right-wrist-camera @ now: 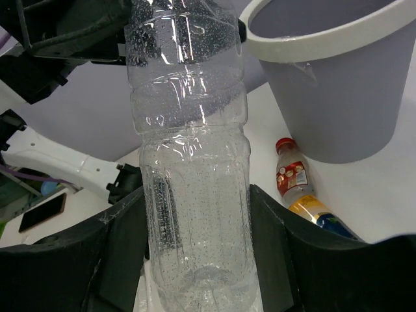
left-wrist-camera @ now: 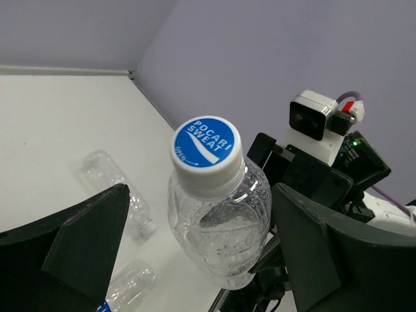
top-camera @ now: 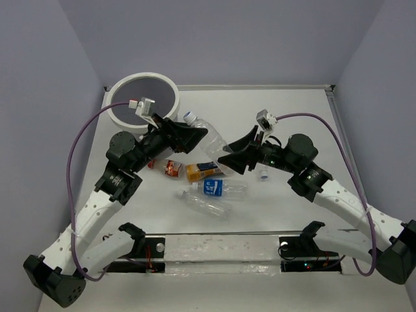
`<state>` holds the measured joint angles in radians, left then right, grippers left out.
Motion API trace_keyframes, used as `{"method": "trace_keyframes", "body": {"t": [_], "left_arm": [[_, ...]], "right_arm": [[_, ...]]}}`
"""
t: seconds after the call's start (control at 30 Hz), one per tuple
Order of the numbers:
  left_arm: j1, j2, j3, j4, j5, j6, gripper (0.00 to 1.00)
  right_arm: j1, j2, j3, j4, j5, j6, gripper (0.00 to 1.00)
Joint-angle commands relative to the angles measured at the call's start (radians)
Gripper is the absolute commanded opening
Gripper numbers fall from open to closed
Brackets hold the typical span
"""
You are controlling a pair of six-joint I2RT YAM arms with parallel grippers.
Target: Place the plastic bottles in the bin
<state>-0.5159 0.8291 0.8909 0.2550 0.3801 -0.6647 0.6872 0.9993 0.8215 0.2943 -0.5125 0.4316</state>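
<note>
A big clear bottle (top-camera: 209,138) with a blue-and-white cap (left-wrist-camera: 207,146) hangs tilted above the table between both arms. My right gripper (right-wrist-camera: 196,201) is shut on its lower body (right-wrist-camera: 195,214); it shows at the centre of the top view (top-camera: 233,157). My left gripper (left-wrist-camera: 201,201) is open, its fingers (left-wrist-camera: 84,244) standing either side of the bottle's neck, with a gap on the left side. The white bin (top-camera: 143,99) stands at the back left, just behind my left gripper (top-camera: 187,135), and also shows in the right wrist view (right-wrist-camera: 338,84).
On the table below lie a small red-labelled bottle (top-camera: 171,168), an orange bottle (top-camera: 201,171), a clear blue-labelled bottle (top-camera: 216,188) and a clear bottle (top-camera: 209,205). The red-labelled bottle (right-wrist-camera: 290,175) lies next to the bin's wall. Purple walls close in the sides.
</note>
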Motion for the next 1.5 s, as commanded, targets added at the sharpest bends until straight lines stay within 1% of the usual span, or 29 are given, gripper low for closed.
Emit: {"method": "trace_keyframes", "body": {"t": [0.0,0.13,0.17,0.2,0.23,0.27,0.3,0.33,0.37,0.4,0.43,0.5,0.6,0.63,0.7,0.73,0.8,0.83,0.87,0.9,0.97,1.03,1.1,1.13,1.17,1.23,1.27,1.37,1.47], "left_arm": [[-0.055,0.051,0.068,0.001,-0.127,0.062,0.99],[-0.093,0.088,0.121,0.003,-0.168,0.091,0.99],[-0.095,0.094,0.128,0.003,-0.171,0.094,0.97],[-0.095,0.099,0.135,0.003,-0.172,0.097,0.82],[-0.095,0.103,0.137,0.001,-0.17,0.096,0.73],[-0.096,0.104,0.135,-0.002,-0.165,0.096,0.67],[-0.095,0.105,0.135,-0.006,-0.167,0.097,0.58],[-0.096,0.102,0.143,-0.017,-0.188,0.111,0.54],[-0.095,0.099,0.151,-0.049,-0.214,0.122,0.53],[-0.095,0.093,0.161,-0.068,-0.237,0.132,0.51],[-0.095,0.088,0.193,-0.085,-0.265,0.142,0.43],[-0.093,0.077,0.236,-0.138,-0.317,0.178,0.35],[-0.092,0.087,0.365,-0.223,-0.377,0.237,0.31],[-0.09,0.091,0.393,-0.247,-0.456,0.252,0.3],[-0.082,0.102,0.442,-0.325,-0.53,0.301,0.29],[-0.079,0.108,0.486,-0.342,-0.622,0.324,0.29],[-0.072,0.114,0.535,-0.378,-0.726,0.391,0.29],[-0.069,0.128,0.549,-0.387,-0.815,0.413,0.29],[-0.065,0.136,0.563,-0.39,-0.863,0.433,0.3],[-0.058,0.146,0.575,-0.39,-0.9,0.46,0.3],[-0.039,0.177,0.594,-0.37,-0.981,0.488,0.31],[0.014,0.224,0.608,-0.356,-1.036,0.529,0.32],[0.091,0.26,0.626,-0.367,-1.029,0.516,0.33],[0.138,0.277,0.632,-0.37,-1.0,0.504,0.33],[0.228,0.306,0.641,-0.376,-0.935,0.467,0.33],[0.298,0.344,0.64,-0.359,-0.916,0.456,0.33],[0.31,0.355,0.634,-0.359,-0.92,0.456,0.33],[0.326,0.381,0.597,-0.274,-0.931,0.465,0.33],[0.327,0.4,0.565,-0.197,-0.972,0.51,0.33]], "right_arm": [[0.047,0.019,0.011,0.077,0.023,0.027,0.26],[0.071,0.041,0.011,0.081,0.042,0.022,0.26],[0.071,0.042,0.005,0.089,0.049,0.022,0.26],[0.071,0.041,0.004,0.092,0.052,0.024,0.26],[0.071,0.036,0.001,0.097,0.058,0.022,0.27],[0.071,0.029,0.001,0.1,0.068,0.022,0.29],[0.071,0.025,0.005,0.098,0.069,0.021,0.34],[0.071,0.025,0.01,0.089,0.069,0.016,0.59],[0.071,0.024,0.018,0.071,0.089,0.01,0.77],[0.071,0.016,0.027,0.021,0.103,-0.011,0.92],[0.071,0.01,0.036,-0.004,0.12,-0.027,0.99],[0.071,-0.016,0.034,-0.038,0.173,-0.051,1.0],[0.071,-0.05,0.028,-0.066,0.193,-0.071,1.0],[0.071,-0.057,0.031,-0.085,0.215,-0.079,1.0],[0.071,-0.07,0.042,-0.168,0.319,-0.117,1.0],[0.071,-0.067,0.047,-0.206,0.421,-0.131,1.0],[0.071,-0.044,0.079,-0.349,0.55,-0.16,1.0],[0.054,0.008,0.111,-0.445,0.671,-0.168,1.0],[0.037,0.04,0.111,-0.446,0.721,-0.169,1.0],[-0.018,0.071,0.134,-0.511,0.755,-0.169,1.0],[-0.093,0.157,0.142,-0.546,0.734,-0.169,1.0],[-0.187,0.208,0.143,-0.544,0.698,-0.166,1.0],[-0.219,0.277,0.162,-0.544,0.698,-0.177,1.0],[-0.23,0.3,0.162,-0.544,0.697,-0.185,1.0],[-0.242,0.326,0.186,-0.546,0.695,-0.192,1.0],[-0.251,0.399,0.226,-0.547,0.701,-0.214,1.0],[-0.252,0.422,0.238,-0.552,0.701,-0.218,0.99],[-0.287,0.505,0.275,-0.557,0.713,-0.235,1.0],[-0.317,0.585,0.313,-0.57,0.701,-0.24,0.99]]}}
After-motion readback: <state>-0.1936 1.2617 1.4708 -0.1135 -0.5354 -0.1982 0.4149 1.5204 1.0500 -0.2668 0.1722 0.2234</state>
